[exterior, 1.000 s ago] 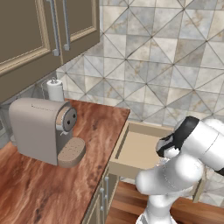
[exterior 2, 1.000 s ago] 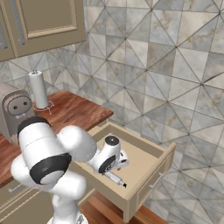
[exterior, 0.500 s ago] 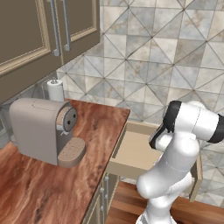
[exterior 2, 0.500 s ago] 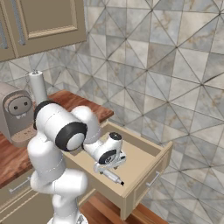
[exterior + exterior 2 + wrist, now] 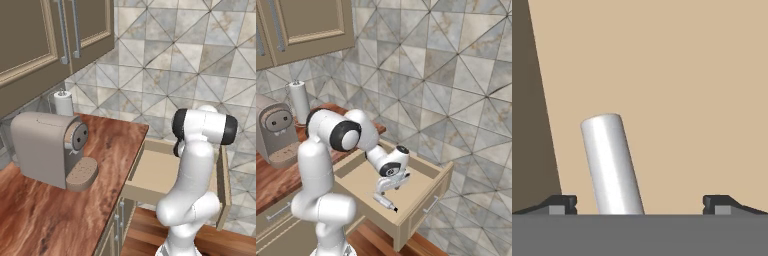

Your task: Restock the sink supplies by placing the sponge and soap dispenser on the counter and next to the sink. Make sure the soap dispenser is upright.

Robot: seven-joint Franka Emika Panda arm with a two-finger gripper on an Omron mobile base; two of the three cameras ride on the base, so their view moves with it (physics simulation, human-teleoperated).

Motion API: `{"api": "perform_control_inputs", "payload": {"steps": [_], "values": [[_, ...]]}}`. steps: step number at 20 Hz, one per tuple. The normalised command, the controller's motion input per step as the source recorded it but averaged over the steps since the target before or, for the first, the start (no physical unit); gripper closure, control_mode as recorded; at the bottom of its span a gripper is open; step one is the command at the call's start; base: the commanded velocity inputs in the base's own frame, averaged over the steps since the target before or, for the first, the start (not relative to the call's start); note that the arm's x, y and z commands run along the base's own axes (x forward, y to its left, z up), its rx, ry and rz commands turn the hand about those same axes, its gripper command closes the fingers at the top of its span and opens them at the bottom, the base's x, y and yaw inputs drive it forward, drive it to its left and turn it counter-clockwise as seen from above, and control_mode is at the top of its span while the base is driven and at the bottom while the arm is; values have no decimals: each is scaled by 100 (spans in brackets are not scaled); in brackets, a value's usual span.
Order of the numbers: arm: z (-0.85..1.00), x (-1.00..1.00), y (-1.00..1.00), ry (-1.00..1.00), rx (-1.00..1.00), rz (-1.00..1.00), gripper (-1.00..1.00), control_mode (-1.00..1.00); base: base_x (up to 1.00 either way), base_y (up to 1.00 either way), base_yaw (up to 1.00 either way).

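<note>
The two-finger gripper, fingers spread apart and holding nothing, hangs low inside the open beige wooden drawer; a white cylindrical soap dispenser lies on its side on the drawer floor between the fingertips, nearer one; the reddish-brown wood-grain counter adjoins the drawer.

A grey coffee machine stands before a paper towel roll, beside an open drawer.

The desk looks like shiny reddish wood, the drawer is plain matt tan, and the wall is smooth stone tile.
</note>
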Motion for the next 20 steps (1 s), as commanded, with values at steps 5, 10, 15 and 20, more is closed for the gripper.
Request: {"api": "perform_control_inputs", "payload": {"steps": [5, 10, 15, 20], "values": [[-42, -30, 30, 4, 0, 5, -100, -100, 0, 0, 0], [-15, -16, 20, 0, 0, 5, -100, -100, 0, 0, 0], [-32, 0, 3, 0, 0, 6, -100, -100, 0, 0, 0], [-46, -1, 0, 0, 0, 7, -100, -100, 0, 0, 0]]}}
